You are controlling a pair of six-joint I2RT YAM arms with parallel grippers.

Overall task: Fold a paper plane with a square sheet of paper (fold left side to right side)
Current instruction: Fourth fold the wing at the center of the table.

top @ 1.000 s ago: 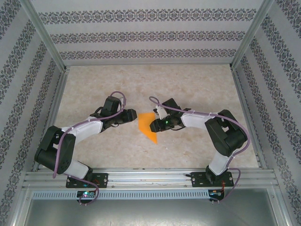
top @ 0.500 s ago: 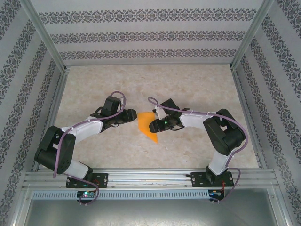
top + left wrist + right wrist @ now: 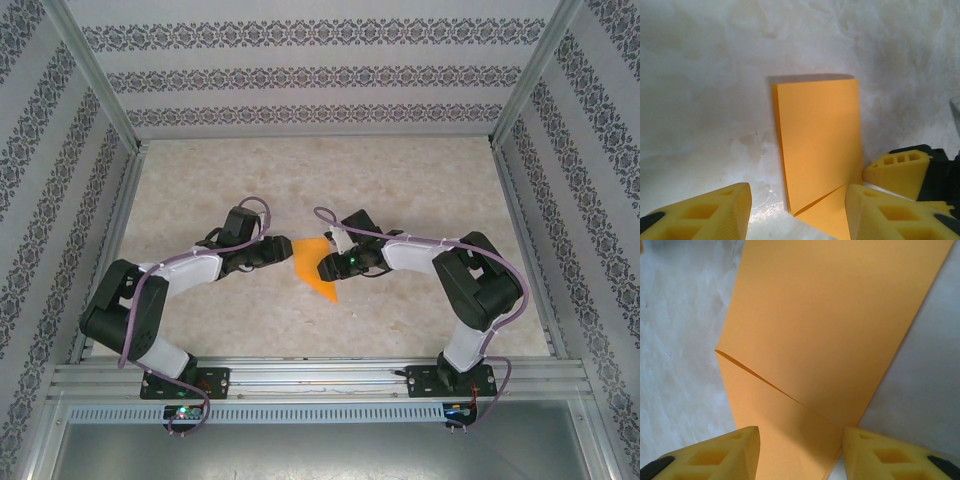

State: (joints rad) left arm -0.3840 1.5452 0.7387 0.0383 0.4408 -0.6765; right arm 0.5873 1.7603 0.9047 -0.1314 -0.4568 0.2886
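The orange sheet of paper (image 3: 312,265) lies flat near the middle of the table (image 3: 420,170), a little toward its near edge. It is plain, bright and already folded. Seen from above, it has a broad far end and narrows to a point at the near end. Close up, one long edge shows two slightly offset layers, and a slanted flap edge crosses one end.
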